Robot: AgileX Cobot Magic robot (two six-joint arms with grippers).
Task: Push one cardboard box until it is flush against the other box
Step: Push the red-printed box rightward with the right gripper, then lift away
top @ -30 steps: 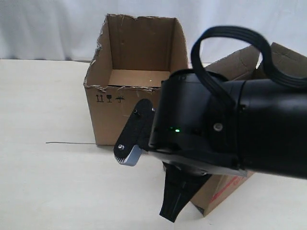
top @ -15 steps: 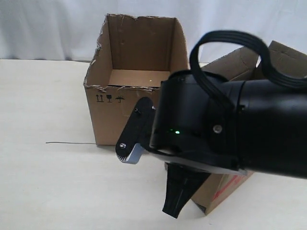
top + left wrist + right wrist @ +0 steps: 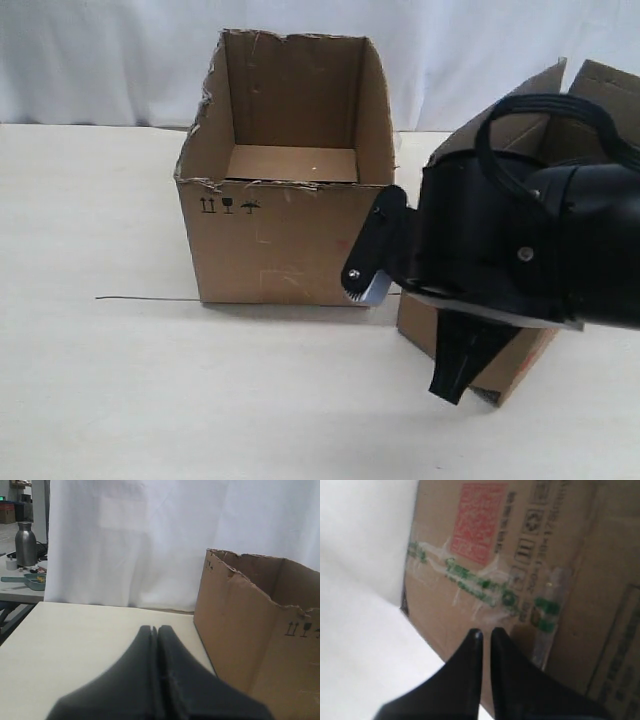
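pushing from the outer face is the right idea here, it just needs to be done low and square. the right gripper [image 3: 484, 633] has its two fingers pressed nearly together with nothing pinched between them. the tips are right up at the taped side of the cardboard box [image 3: 530, 555]; can't tell if they actually touch it or stop just short.

my guess is the push isn't finished. in the exterior view it sits on the right of the table [image 3: 100, 380], just beside the other box [image 3: 270, 250]. it's turned a bit, so a near corner comes close while the faces aren't parallel. the arm hides the seam, so no idea if they meet anywhere.

so: contact low, toward the end that hangs away, and go slow so it swings in rather than tips. it's tall, narrow and probably light.

left gripper [image 3: 154, 630] is closed up too and empty, hovering over the table on the left side of the other box. it could brace that one if it slides.

looks-wise: brown, red square print [image 3: 477, 515], green-printed tape [image 3: 485, 582] across the side, small grey symbols, open flaps [image 3: 600, 85] sticking up on top.
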